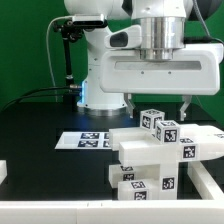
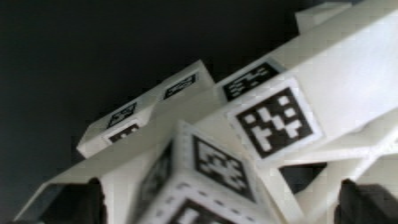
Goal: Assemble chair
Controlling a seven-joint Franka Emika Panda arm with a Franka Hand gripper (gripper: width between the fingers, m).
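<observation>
Several white tagged chair parts [image 1: 150, 152] sat stacked on the black table [image 1: 40, 115] beside the marker board [image 1: 85, 140], my gripper [image 1: 157, 103] hung released above them, my wrist view filled with tagged blocks [image 2: 249, 120], fingertips visible at the bottom corners.
</observation>
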